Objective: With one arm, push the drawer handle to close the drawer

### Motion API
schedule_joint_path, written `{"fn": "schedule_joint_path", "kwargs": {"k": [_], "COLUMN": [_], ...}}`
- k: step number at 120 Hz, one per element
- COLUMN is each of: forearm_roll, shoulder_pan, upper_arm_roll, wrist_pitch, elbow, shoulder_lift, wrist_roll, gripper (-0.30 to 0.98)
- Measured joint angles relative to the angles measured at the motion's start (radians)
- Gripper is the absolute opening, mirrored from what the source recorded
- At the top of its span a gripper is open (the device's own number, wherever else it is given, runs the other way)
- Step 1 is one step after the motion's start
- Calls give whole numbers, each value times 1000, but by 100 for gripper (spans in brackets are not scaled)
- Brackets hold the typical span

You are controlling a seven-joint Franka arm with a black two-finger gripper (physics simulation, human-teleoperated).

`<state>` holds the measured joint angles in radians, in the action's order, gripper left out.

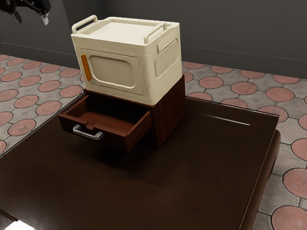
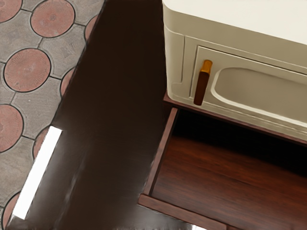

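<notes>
Silver handle (image 1: 88,135), whole in exterior view

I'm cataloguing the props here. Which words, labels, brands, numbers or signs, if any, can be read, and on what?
None can be read: I see no lettering, numbers or signs on the cream cabinet, the drawer, its handle, the dark table or the tiled floor.

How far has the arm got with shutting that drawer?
No closing to see yet: the drawer stands pulled out from the cabinet. Nothing is in hand, as the gripper hangs open, well away from the handle. Left to do is the whole push: reach the handle, then press until the drawer's front meets the cabinet.
</notes>
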<state>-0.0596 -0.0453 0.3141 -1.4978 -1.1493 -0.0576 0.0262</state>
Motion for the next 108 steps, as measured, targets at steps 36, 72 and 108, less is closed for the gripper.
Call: {"fn": "schedule_joint_path", "kwargs": {"k": [36,72,108], "forearm_roll": [-8,-6,-24], "shoulder_pan": [-31,-73,-80], "upper_arm_roll": [-50,-158,-76], "wrist_pitch": [20,-127,-614], "elbow": [-6,-1262,-1357], "shoulder_lift": [115,653,392], "wrist_roll": [14,28,34], "gripper": [67,66,63]}}
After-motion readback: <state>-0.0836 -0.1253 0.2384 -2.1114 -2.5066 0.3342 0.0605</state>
